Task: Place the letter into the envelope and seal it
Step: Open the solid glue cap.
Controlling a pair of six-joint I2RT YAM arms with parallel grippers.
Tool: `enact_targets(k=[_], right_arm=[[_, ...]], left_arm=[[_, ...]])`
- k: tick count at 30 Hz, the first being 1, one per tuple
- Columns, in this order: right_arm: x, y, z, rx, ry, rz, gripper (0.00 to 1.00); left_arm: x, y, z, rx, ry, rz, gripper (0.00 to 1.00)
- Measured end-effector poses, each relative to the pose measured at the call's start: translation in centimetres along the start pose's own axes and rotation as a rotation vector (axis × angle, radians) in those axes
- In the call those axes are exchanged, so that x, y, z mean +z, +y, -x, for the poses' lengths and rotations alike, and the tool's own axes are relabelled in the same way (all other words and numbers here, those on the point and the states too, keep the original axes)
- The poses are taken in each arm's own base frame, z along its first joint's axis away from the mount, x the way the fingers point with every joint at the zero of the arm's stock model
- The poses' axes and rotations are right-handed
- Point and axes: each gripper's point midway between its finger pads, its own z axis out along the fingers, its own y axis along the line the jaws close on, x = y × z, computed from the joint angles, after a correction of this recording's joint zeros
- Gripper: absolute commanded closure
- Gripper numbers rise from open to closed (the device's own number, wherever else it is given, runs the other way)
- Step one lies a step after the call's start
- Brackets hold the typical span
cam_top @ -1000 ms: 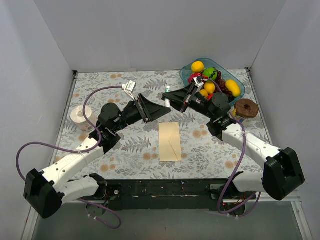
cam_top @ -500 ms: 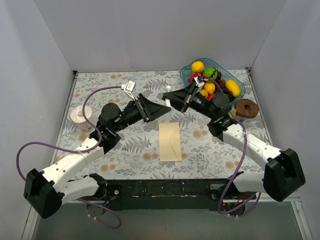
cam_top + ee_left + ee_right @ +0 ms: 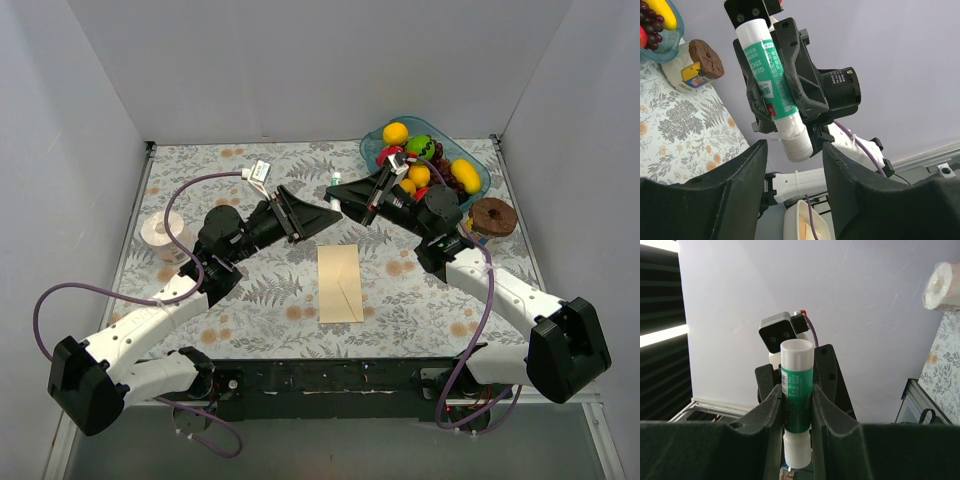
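The envelope [image 3: 340, 283] lies flat at the table's middle, a diagonal fold line across it. The letter is hidden from view. Above and behind it, my right gripper [image 3: 345, 200] [image 3: 797, 390] is shut on a green and white glue stick [image 3: 797, 395] [image 3: 775, 95], gripping its green body. My left gripper [image 3: 330, 213] [image 3: 794, 165] faces it tip to tip and stands open. The stick's white cap [image 3: 797, 145] hangs just at the mouth of the left fingers [image 3: 747, 180], with a gap on each side.
A blue bowl [image 3: 475, 185] of fruit sits at the back right, with a brown-lidded jar [image 3: 491, 217] beside it. A white roll [image 3: 160, 235] stands at the left edge. A small white camera sits on my left gripper.
My left gripper has edged slightly toward the glue stick and its jaws have narrowed a little. The right arm and the envelope have not moved.
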Motion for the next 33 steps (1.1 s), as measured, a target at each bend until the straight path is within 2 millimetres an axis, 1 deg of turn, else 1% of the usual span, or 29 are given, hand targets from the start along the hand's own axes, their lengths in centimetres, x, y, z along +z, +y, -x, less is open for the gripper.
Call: enact_targets(k=[9, 22, 30, 33], right_arm=[[0.0, -0.13, 0.01, 0.002, -0.001, -0.005, 0.99], [0.0, -0.15, 0.01, 0.002, 0.0, -0.006, 0.99], [-0.07, -0.16, -0.03, 0.002, 0.0, -0.008, 0.99], [-0.14, 0.01, -0.09, -0.001, 0.0, -0.004, 0.99]], left_arm=[[0.54, 0.08, -0.24, -0.003, 0.01, -0.001, 0.59], [0.76, 0.3, -0.34, -0.005, 0.012, 0.001, 0.62], [0.8, 0.3, -0.23, -0.005, 0.005, 0.002, 0.69], [0.82, 0.18, -0.18, -0.003, 0.002, -0.003, 0.74]])
